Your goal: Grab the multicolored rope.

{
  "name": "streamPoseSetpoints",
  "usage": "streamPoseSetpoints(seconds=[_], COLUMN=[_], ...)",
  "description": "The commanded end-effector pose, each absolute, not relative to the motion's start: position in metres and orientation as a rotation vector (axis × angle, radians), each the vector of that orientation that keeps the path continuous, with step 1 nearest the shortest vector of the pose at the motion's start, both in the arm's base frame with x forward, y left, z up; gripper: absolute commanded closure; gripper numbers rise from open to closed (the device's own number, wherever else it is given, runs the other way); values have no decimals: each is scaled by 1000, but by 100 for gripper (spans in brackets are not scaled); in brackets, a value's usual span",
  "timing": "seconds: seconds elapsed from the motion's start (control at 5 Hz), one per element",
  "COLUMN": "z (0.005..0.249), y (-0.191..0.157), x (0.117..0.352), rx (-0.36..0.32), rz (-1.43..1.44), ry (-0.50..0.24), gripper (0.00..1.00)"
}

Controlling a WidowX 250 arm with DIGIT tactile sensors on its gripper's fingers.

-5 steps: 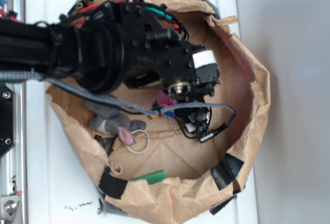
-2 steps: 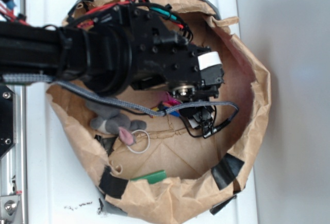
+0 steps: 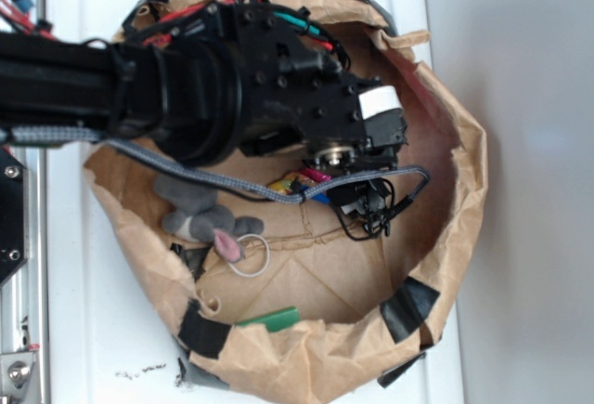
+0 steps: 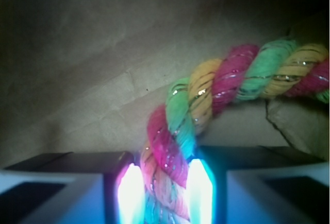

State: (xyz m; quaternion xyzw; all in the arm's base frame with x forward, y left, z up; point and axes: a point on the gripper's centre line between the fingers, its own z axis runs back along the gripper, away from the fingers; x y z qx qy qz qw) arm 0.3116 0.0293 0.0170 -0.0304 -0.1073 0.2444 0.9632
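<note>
Two fingers: your claw (image 4: 164, 195) pinches the multicolored rope (image 4: 206, 105).
Rope: curves up right over brown paper (image 4: 77, 54).

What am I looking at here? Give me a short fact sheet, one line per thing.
Container: crumpled brown paper bag on a white surface
Robot hand: black hand, fingers on either side of the rope
Rope: twisted pink, yellow and green rope, one end between the fingers
Toy: grey plush mouse lying in the bag
Block: small green block near the bag's lower edge
</note>
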Motion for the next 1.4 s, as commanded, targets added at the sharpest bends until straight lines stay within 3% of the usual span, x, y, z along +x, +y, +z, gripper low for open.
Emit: streamPoseSetpoints(seconds=[0.0,0.2,0.4,0.6,0.8,1.2], z=[18,30,80,130,158,184], y=[32,32,28,26,23,21], x=[310,310,295,285,280,274], rx=[-78,-102,-205,-243,-242,-268], rz=[514,490,424,393,370,316], ry=[-196,-177,-145,-141,-149,-145], gripper=[100,100,100,100,100,100])
